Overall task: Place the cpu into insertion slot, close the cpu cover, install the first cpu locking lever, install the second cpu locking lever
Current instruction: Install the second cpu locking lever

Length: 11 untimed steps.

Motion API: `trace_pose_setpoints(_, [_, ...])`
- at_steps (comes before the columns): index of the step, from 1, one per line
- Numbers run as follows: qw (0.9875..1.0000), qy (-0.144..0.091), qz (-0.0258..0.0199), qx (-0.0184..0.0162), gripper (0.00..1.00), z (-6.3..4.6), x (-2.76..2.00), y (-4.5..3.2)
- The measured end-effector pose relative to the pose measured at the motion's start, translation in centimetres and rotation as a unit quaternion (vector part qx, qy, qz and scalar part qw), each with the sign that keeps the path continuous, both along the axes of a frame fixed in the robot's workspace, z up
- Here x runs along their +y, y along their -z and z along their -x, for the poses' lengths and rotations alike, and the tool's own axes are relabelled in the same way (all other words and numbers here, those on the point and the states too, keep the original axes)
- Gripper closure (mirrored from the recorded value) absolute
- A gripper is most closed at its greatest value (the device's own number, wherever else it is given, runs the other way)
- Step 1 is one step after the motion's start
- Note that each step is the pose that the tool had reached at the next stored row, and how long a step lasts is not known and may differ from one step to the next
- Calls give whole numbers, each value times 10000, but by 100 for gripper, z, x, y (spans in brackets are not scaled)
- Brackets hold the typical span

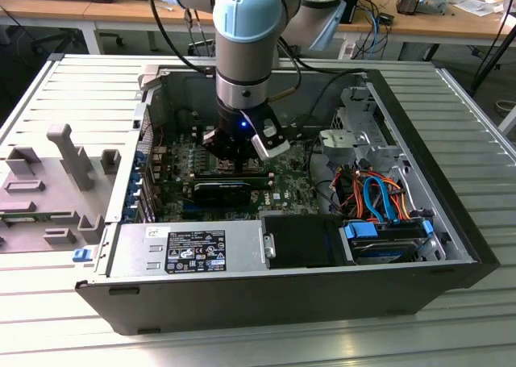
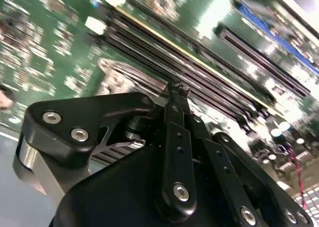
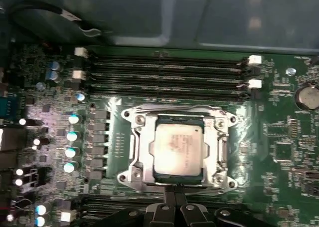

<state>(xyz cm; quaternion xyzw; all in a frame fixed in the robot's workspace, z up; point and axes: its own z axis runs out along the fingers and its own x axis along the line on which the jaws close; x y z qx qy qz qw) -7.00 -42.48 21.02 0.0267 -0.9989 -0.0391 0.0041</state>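
**CPU seated, cover down over it**

End effector [image 3: 174, 207] hangs at the socket edge, fingers together, nothing clamped. Going left to right in the first wrist view: capacitor row [image 3: 71, 142], then cpu [image 3: 178, 148] sitting flat in the insertion slot [image 3: 157, 176], cpu cover [image 3: 138, 146] framing it. Judgement: chip is light, rigid, fragile underneath; take it by the edges only. Cover is thin, stiff sheet metal. Memory slots [image 3: 164, 72] run just beside the socket and crowd the approach.

The arm [image 1: 246, 36] has pale blue joint caps over silver-grey tube, black cables alongside, a small blue light at the wrist — and a black gripper [image 2: 178, 93] with silver screws.
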Motion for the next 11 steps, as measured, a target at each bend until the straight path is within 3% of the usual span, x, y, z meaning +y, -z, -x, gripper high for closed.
trace_pose_setpoints(4, [10000,1,-45,-9,89,245,0,8])
trace_pose_setpoints(11, [10000,-48,-46,-9,89,307,-8,9])
